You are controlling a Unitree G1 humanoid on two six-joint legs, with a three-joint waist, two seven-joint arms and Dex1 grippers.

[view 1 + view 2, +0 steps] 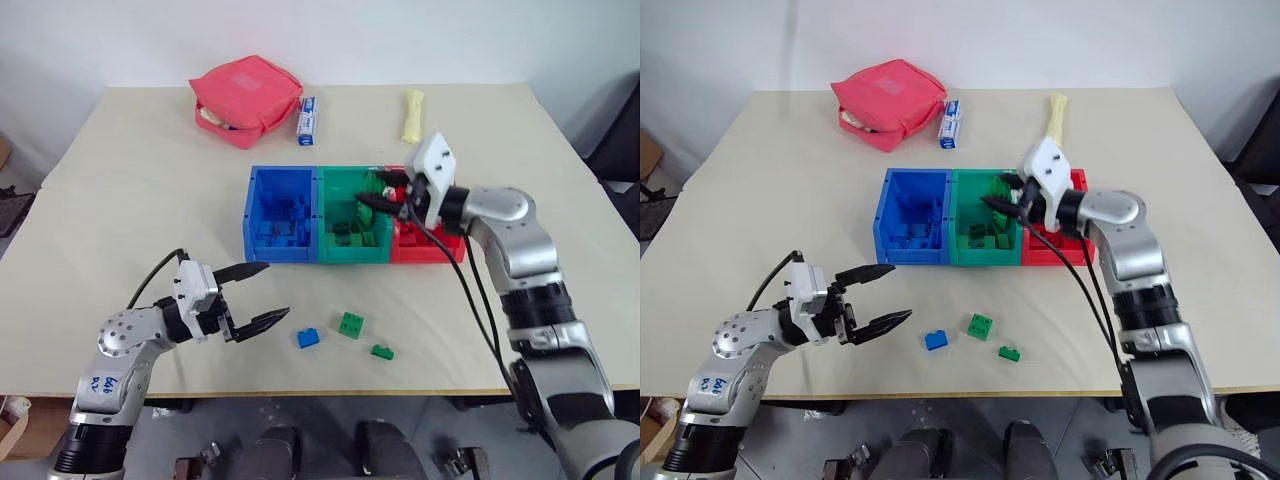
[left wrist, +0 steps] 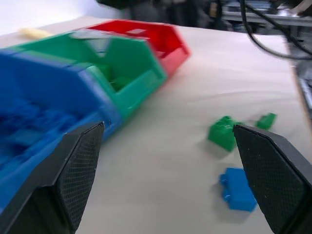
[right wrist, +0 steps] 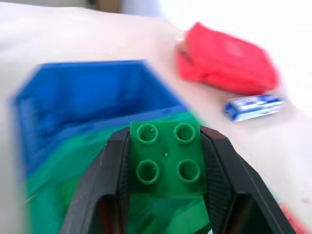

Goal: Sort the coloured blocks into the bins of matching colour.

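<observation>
Between your right gripper's [image 3: 165,170] closed fingers sits a green block [image 3: 165,163] over the green bin [image 1: 335,190]; beyond your left gripper's [image 1: 255,295] wide-open, empty fingers, three blocks [image 1: 345,335] remain.

Blue plastic bin [image 1: 281,215], green plastic bin [image 1: 350,216] and red plastic bin [image 1: 420,246] showing solid colours. Small blue studded brick [image 1: 308,338] and two green studded bricks [image 1: 351,324] [image 1: 382,351] lying on beige tabletop [image 1: 130,190]. Pinkish-red fabric pouch [image 1: 246,98]; blue-and-white tube [image 1: 307,120]; pale yellow object [image 1: 412,114]. Black-fingered right gripper [image 3: 165,168] gripping green four-stud brick [image 3: 166,158].
</observation>
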